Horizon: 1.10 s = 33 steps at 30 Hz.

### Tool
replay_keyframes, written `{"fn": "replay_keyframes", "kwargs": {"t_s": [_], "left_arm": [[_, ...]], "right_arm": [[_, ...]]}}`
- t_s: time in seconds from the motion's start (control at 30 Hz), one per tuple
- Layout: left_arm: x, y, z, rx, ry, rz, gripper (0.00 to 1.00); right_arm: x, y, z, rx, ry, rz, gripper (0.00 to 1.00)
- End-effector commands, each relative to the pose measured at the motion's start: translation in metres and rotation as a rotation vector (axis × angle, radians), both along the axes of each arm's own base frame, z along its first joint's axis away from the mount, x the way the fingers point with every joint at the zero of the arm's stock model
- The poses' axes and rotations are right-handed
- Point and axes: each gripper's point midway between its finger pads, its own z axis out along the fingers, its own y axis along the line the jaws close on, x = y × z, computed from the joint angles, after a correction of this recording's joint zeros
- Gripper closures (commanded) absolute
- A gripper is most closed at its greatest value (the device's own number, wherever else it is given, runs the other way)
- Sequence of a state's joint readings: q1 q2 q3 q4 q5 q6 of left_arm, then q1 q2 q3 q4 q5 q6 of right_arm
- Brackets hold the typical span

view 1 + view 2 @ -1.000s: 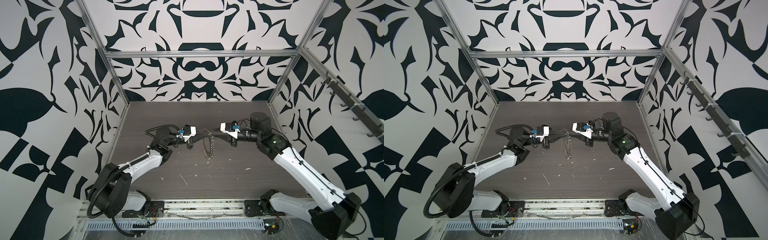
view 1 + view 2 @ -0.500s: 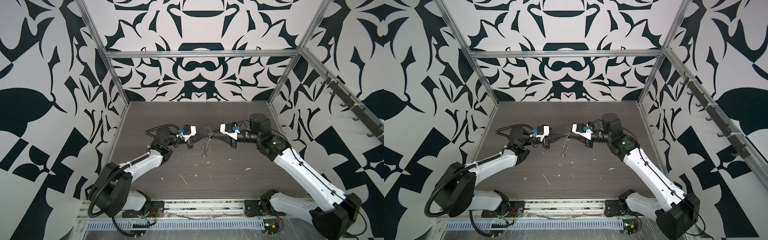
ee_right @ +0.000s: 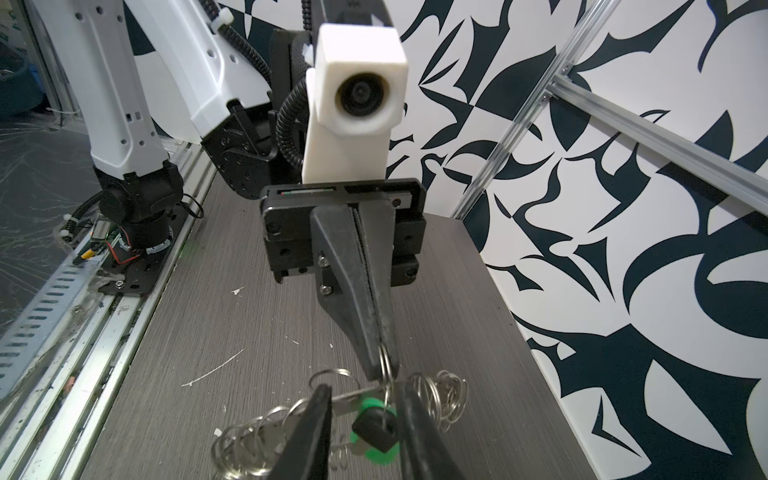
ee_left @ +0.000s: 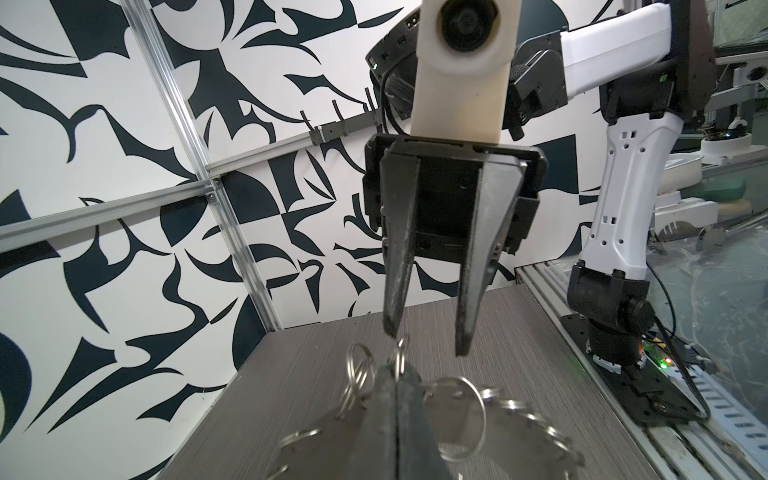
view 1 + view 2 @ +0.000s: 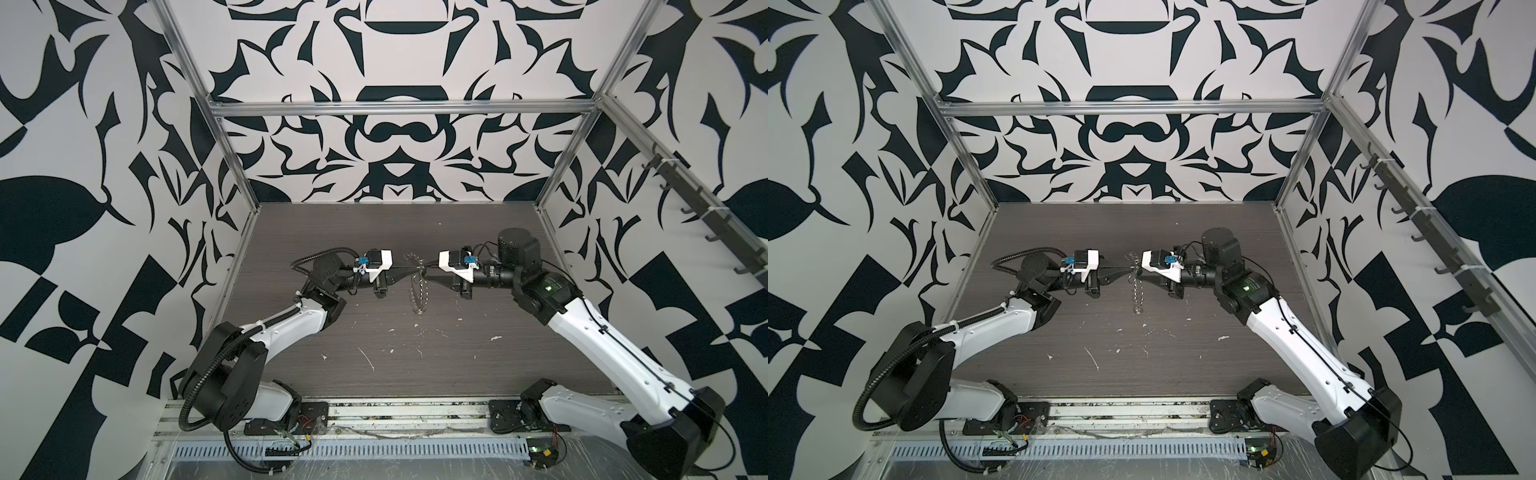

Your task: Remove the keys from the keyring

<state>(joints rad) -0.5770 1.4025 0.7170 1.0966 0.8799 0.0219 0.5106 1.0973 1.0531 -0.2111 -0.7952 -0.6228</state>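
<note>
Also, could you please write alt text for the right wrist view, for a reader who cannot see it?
The shut left claw pinches a silver wire loop of a flat grey metal keyring over a dark wood-grain table. In the foreground, the open right claw has its black fingers flanking a small green plastic key with a black piece.

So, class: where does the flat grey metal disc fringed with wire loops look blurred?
Left wrist view: flat grey metal disc close, soft-focus. Right wrist view: wire loops sharper, bright green plastic block fairly crisp. Both top views: disc tiny, edge-on.
</note>
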Motion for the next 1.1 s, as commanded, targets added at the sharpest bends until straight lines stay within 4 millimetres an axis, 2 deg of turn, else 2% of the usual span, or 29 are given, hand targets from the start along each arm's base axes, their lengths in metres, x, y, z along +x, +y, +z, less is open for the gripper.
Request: {"fn": "replay_keyframes", "kwargs": {"t_s": [0.0,0.2,0.8,1.07], "left_arm": [[-0.0027,0.0022,0.0141,-0.040,-0.046,-0.009,1.00],[-0.0054,0.0034,0.0132,-0.037,-0.051,-0.014,1.00],[-0.0116,0.0021,0.0082,-0.023,-0.072,-0.055,1.00],[-0.0120,0.0010,0.0058,-0.017,-0.080,-0.067,1.00]], "right_arm": [[0.0011,-0.0002,0.0109,0.022,-0.037,-0.012,0.70],[0.0035,0.0017,0.0134,0.020,-0.047,-0.005,0.79],[0.0081,0.0079,0.0118,0.010,-0.035,0.024,0.86],[0.0038,0.0096,0.0157,0.028,-0.025,0.048,0.84]]}}
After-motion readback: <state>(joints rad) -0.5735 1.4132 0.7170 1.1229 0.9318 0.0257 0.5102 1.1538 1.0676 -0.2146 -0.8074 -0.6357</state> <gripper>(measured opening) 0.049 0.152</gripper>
